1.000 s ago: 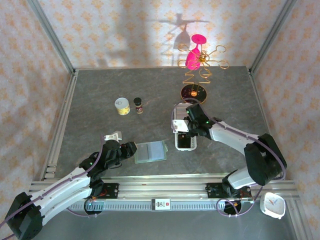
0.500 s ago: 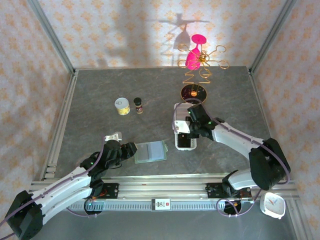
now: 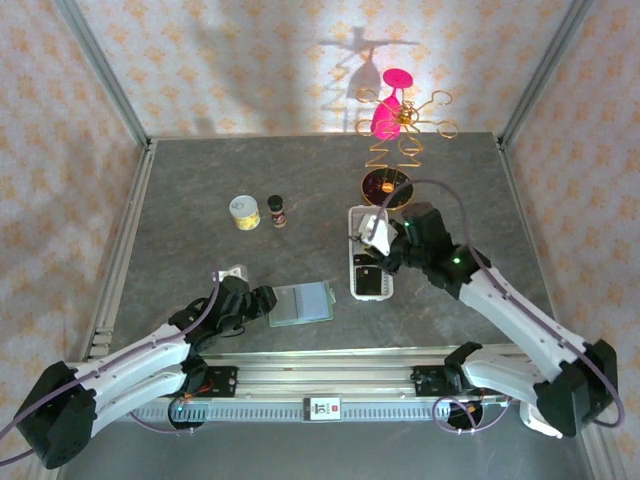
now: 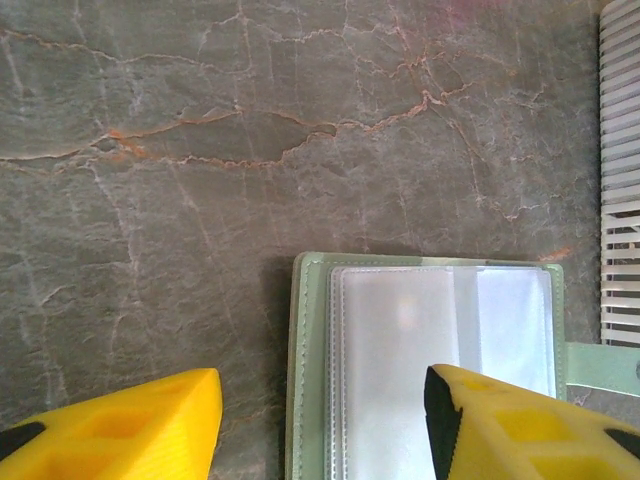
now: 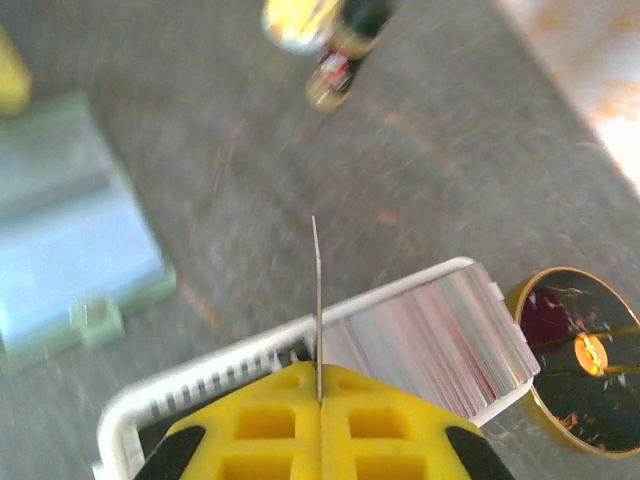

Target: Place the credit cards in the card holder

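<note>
The green card holder (image 3: 302, 303) lies open on the table, its clear sleeves up (image 4: 430, 350). My left gripper (image 3: 262, 300) is low at its left edge and open; its yellow fingers (image 4: 130, 425) straddle that edge (image 4: 320, 400) without touching it. My right gripper (image 3: 383, 238) hangs above the white tray (image 3: 352, 262), shut on a silvery-grey credit card (image 3: 376, 230). That card stands edge-on (image 5: 316, 290) between the closed jaws (image 5: 319, 385). More credit cards are stacked in the tray (image 5: 430, 335), and a dark one lies at its near end (image 3: 369, 282).
A small tin (image 3: 245, 212) and a dark bottle (image 3: 277, 210) stand behind the card holder. A gold wire stand (image 3: 400, 125) with a pink piece rises at the back on a round base (image 3: 386, 186). Metal rails (image 3: 330, 370) run along the table's near edge.
My right gripper closed on a card in the tray and lifted it up and back. My left gripper's jaws have spread wider beside the card holder.
</note>
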Robot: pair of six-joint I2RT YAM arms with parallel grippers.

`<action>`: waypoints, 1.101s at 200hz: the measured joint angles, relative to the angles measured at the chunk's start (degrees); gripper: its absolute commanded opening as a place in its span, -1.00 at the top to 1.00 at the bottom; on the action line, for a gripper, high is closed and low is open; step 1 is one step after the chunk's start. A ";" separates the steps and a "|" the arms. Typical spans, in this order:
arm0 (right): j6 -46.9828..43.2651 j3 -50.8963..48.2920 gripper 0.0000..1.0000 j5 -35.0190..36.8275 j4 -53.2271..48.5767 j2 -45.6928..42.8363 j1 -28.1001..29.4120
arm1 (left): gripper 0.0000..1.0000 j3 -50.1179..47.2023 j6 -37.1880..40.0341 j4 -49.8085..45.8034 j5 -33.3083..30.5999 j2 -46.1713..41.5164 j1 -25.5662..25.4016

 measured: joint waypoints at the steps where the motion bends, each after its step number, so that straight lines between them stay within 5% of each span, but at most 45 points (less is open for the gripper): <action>1: 0.50 0.00 1.00 0.00 0.22 -0.17 0.00 | -0.18 0.02 0.00 0.00 0.00 0.04 0.00; 61: 49.81 -2.19 1.00 -2.69 11.39 -1.31 0.46 | -0.13 4.76 0.24 -1.18 -2.82 6.71 -4.31; 101: 74.29 -13.00 1.00 -2.10 18.25 2.93 9.51 | -0.11 6.16 0.85 -1.22 -4.46 11.30 -6.86; 158: 87.43 -13.62 1.00 1.53 29.62 17.05 20.68 | 0.08 7.23 1.07 -2.19 -6.67 14.16 -7.61; 220: 90.79 -9.99 1.00 4.39 35.52 30.64 23.39 | 0.23 7.23 1.27 -2.01 -6.84 15.78 -7.98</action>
